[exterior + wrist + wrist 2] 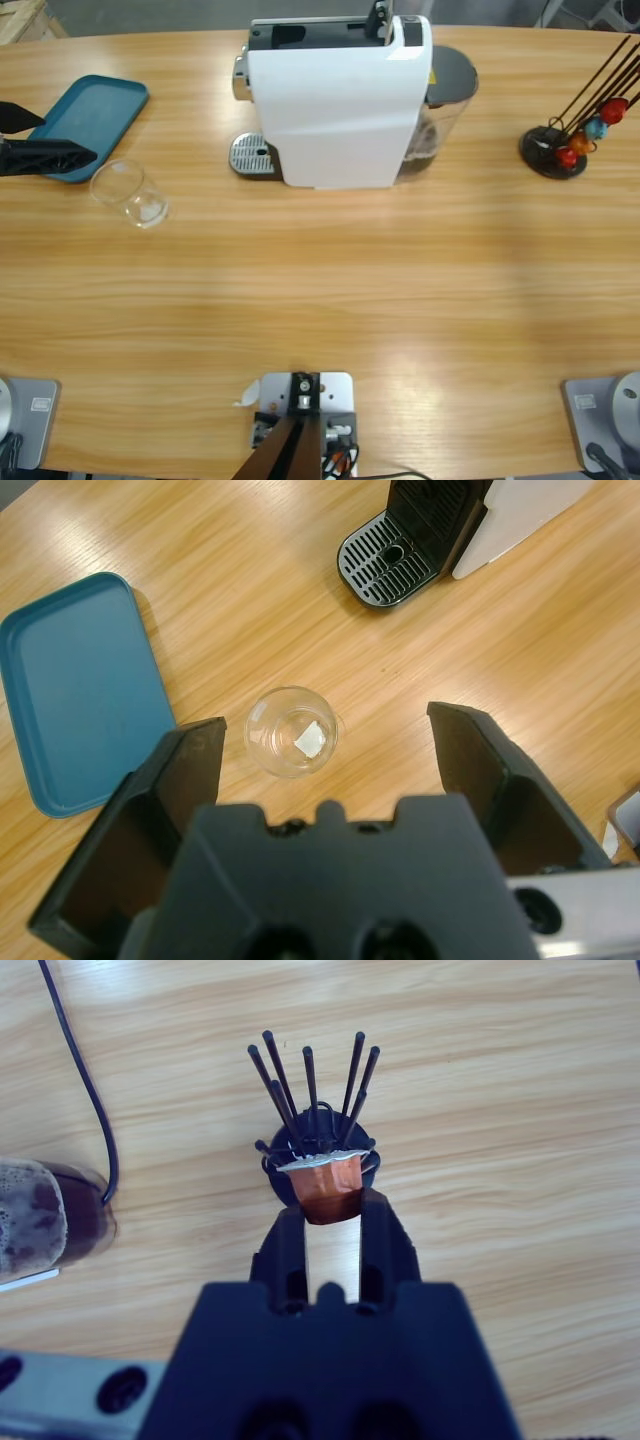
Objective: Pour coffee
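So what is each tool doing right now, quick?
Left tool: open, above the empty glass.
Right tool: closed on an orange capsule.

- We see bare table (330, 280) across the whole near half
- Far side: coffee machine (340, 100), glass (130, 193), tray (85, 112) and capsule stand (553, 152) block passage

Sitting on the wooden table (320, 290) are one white coffee machine (335, 100), one clear glass (130, 192) and one blue tray (85, 122). One black capsule stand (553, 152) is holding four capsules (592, 128), and a copper capsule (325, 1188) is showing in the right wrist view
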`<action>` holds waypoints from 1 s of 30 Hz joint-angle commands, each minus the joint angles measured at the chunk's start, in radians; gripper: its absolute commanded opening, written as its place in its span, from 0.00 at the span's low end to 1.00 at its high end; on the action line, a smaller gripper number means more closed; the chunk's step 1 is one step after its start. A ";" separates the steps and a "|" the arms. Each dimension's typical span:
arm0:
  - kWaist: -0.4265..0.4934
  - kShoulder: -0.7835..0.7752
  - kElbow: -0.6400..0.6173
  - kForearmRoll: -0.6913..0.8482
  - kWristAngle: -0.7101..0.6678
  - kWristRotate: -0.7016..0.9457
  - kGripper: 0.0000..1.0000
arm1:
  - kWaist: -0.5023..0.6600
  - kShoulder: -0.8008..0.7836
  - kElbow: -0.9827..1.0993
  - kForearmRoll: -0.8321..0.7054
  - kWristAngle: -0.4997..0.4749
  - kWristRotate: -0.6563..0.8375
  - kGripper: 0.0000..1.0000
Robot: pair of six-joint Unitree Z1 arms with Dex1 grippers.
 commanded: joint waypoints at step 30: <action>-0.008 -0.038 0.014 0.003 0.007 0.010 0.87 | 0.630 0.136 -0.807 0.567 0.084 -0.450 0.00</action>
